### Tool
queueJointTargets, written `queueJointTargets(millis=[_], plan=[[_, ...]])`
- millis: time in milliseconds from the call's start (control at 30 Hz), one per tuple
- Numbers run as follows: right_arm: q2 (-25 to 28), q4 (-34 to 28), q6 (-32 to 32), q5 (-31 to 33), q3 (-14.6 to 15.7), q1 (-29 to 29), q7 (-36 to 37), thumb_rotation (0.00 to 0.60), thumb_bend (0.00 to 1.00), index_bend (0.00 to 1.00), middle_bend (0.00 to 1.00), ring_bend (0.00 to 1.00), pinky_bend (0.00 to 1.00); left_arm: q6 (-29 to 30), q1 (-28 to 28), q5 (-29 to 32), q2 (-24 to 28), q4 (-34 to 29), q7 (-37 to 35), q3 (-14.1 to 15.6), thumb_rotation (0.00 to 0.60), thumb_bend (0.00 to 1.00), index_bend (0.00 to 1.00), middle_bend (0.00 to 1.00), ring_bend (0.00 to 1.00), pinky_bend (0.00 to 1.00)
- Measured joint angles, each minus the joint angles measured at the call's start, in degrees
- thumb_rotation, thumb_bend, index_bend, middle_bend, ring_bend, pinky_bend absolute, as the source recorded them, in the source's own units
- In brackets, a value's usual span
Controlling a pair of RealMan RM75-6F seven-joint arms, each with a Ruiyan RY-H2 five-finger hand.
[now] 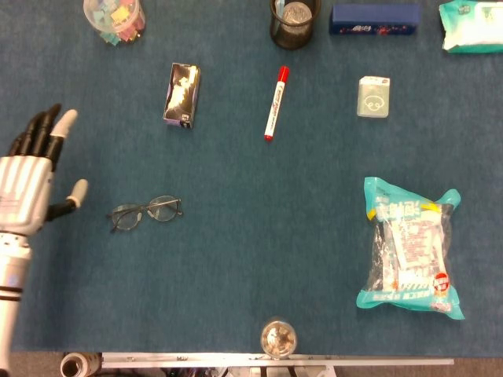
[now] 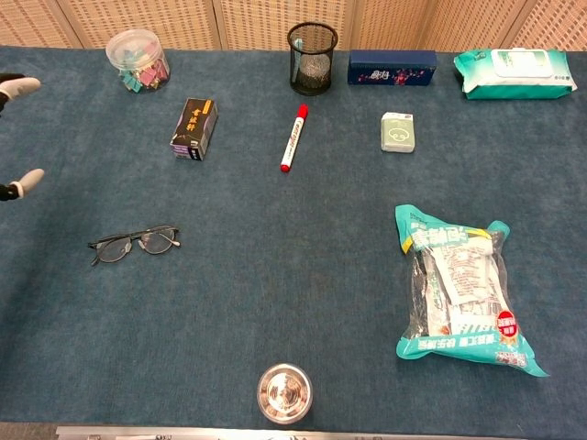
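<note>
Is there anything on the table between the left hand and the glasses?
No. In the head view the stretch between the left hand and the glasses is bare blue table. The hand is open, apart from them.

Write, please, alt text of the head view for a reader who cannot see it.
The robot's left hand is at the left edge of a blue table, fingers apart and holding nothing, with a pair of glasses lying apart to its right. Farther right lie a red marker and a teal snack bag.

Glasses (image 1: 146, 213) lie right of the left hand (image 1: 27, 184), box (image 1: 181, 95) behind them
</note>
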State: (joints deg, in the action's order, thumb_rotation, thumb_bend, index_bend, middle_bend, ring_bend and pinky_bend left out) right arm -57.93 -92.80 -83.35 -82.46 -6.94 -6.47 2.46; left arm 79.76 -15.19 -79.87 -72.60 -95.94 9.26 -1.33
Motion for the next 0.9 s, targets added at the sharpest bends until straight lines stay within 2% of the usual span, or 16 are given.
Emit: queueJointTargets(millis=[133, 333, 533, 900], plan=[[1.22, -1.85, -0.54, 0.19, 0.23, 0.59, -2.49, 0.6, 0.37, 0.36, 0.32, 0.26, 0.36, 0.22, 1.04, -1.25, 4.15, -1.33, -1.32, 0.79, 0.6, 0.33, 0.12, 0.06, 0.05, 0.2], [0.87, -2.91, -0.87, 0.8, 0.66, 1.23, -4.0, 0.6, 0.37, 0.36, 0.33, 0.26, 0.36, 1.78, 3.34, -1.96, 7.55, -2.98, -2.94, 1.47, 0.6, 0.33, 0.23, 0.17, 0.14, 0.27], [0.02, -3.78, -1.03, 0.78, 0.79, 1.26, -5.56, 0.6, 0.37, 0.37, 0.33, 0.26, 0.36, 2.51, 4.8, -1.93, 8.91, -3.24, -3.31, 1.86, 0.6, 0.33, 0.23, 0.18, 0.14, 0.27], [-0.09, -6.52, -1.46, 1.51, -0.03, 1.08, -7.11, 0.6, 0.37, 0.37, 0.33, 0.26, 0.36, 4.43, 7.24, -0.04, 8.19, -1.57, -3.77, 0.77, 0.6, 0.33, 0.23, 0.2, 0.15, 0.27]])
